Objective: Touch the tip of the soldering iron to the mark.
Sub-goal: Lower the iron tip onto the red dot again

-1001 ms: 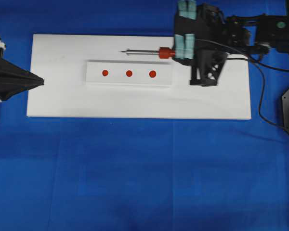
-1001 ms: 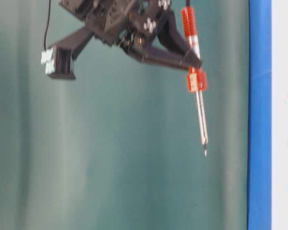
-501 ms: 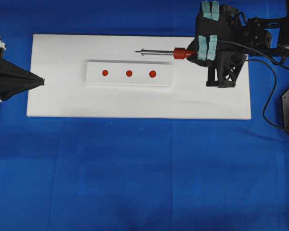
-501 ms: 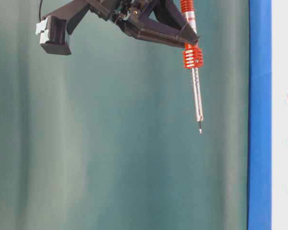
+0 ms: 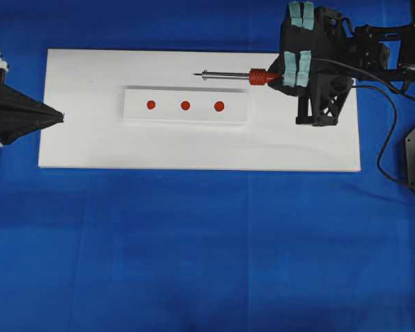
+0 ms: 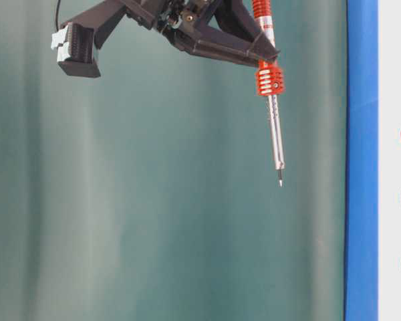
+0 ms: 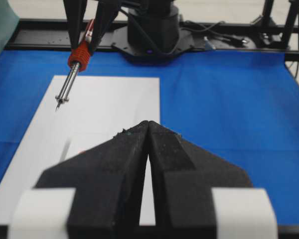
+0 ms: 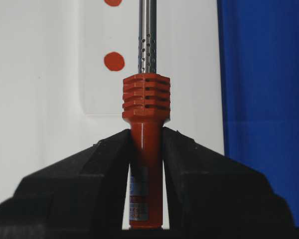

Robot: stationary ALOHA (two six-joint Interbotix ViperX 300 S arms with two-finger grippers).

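The right gripper [image 8: 145, 149] is clamping the soldering iron [image 5: 252, 75] by its orange-red handle, just behind the ribbed collar, jaws pressed tight against both sides in the right wrist view. From overhead, the iron is lying across the upper part of the white board [image 5: 90, 149], its silver shaft pointing toward the left of the picture, and the tip [image 5: 196, 74] is sitting above and a little right of the middle one of three red marks [image 5: 219, 106] on the raised white strip [image 5: 238, 114]. The table-level view is showing the tip [image 6: 280, 182] hanging in the air, well apart from the board surface, the shaft tilted slightly. The black cord [image 5: 380, 131] is looping away behind the right arm, over the blue cloth [image 5: 194, 249]. Over at the far end, the left gripper [image 7: 147, 130] is resting with its two black fingers meeting at the tips, nothing between them, pointing along the board toward the strip.
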